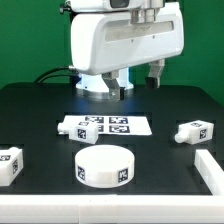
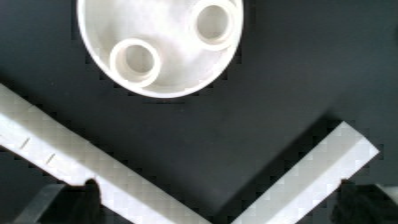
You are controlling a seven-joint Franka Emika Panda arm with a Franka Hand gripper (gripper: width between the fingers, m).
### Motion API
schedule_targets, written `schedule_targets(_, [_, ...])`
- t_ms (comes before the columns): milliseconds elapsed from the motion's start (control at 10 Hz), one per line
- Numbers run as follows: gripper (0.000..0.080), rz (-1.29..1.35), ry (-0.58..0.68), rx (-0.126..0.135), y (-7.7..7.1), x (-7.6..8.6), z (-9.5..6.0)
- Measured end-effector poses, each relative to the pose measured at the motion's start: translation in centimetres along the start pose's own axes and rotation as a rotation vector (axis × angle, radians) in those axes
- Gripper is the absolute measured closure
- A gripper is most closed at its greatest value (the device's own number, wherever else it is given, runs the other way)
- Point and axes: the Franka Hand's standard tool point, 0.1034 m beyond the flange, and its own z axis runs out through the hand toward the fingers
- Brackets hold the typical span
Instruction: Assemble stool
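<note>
The stool's round white seat (image 1: 104, 166) lies flat on the black table near the front, with a marker tag on its side. In the wrist view the seat (image 2: 128, 22) shows two round holes in its upper face. One white leg (image 1: 10, 165) lies at the exterior view's left and another (image 1: 194, 131) at its right. A third leg (image 1: 73, 125) lies at the marker board's left end. My gripper (image 1: 138, 80) hangs high over the front of the table, open and empty. In the wrist view the gripper (image 2: 221, 202) shows only its dark fingertips (image 2: 86, 200), spread wide.
The marker board (image 1: 118, 127) lies flat behind the seat. A white rail (image 1: 212, 172) runs along the table at the exterior view's right and meets a front rail (image 1: 100, 216). The rails form a V (image 2: 54, 140) in the wrist view. The robot's base stands behind.
</note>
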Motion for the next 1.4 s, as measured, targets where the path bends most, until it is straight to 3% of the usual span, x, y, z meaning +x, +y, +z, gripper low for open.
schedule_targets(600, [0.015, 0.007, -0.007, 0.005, 0.4, -0.6, 0.4])
schedule_targets(800, [0.015, 0.041, -0.019, 0.016, -0.1, -1.6, 4.3])
schedule_targets(1000, [0.015, 0.05, 0.011, -0.011, -0.3, -1.6, 7.0])
schedule_targets(1400, [0.015, 0.059, 0.01, -0.011, -0.5, -2.0, 7.3])
